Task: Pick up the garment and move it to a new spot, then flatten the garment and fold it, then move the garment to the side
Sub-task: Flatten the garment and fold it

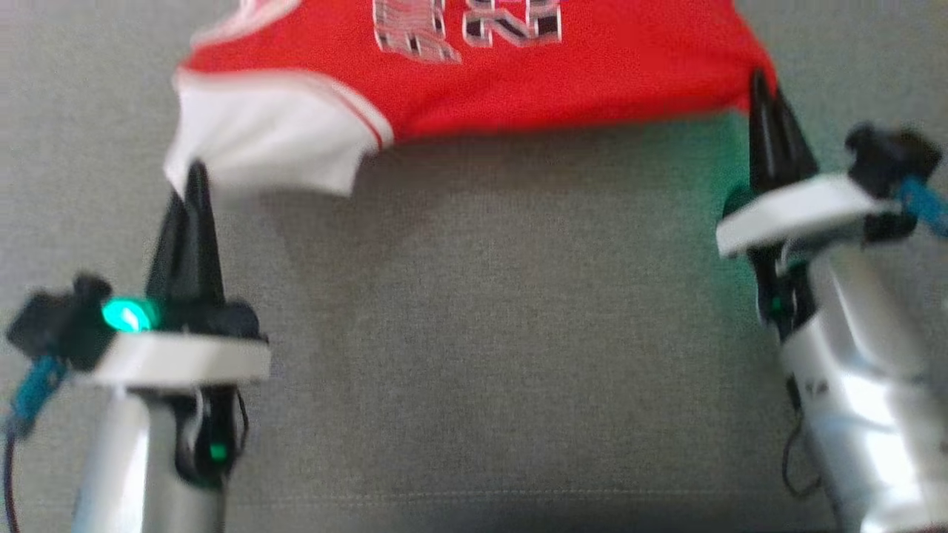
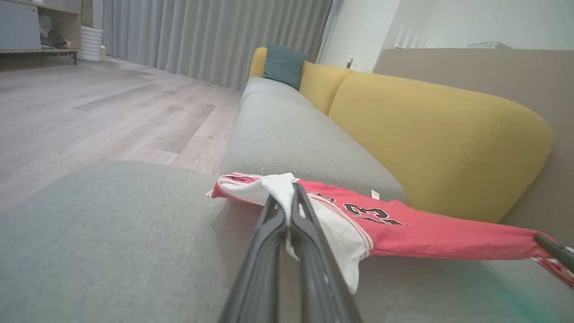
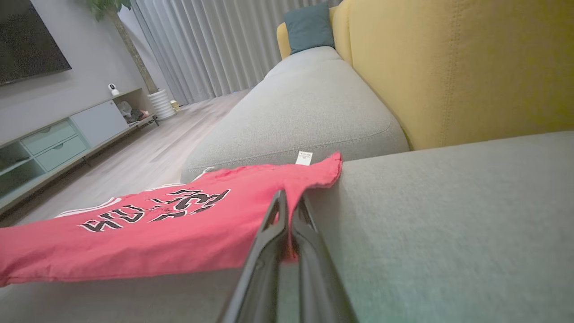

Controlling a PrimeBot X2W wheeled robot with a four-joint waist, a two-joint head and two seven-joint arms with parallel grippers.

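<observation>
Held the red garment stretched across the frame's top, above the grey sofa cushion. Pinched its white corner at upper left between left gripper jaws, its red edge at upper right between right gripper jaws.

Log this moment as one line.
left gripper: shut on garment, white part | right gripper: shut on garment, red edge | garment: stretched between both, above grey sofa cushion
</observation>
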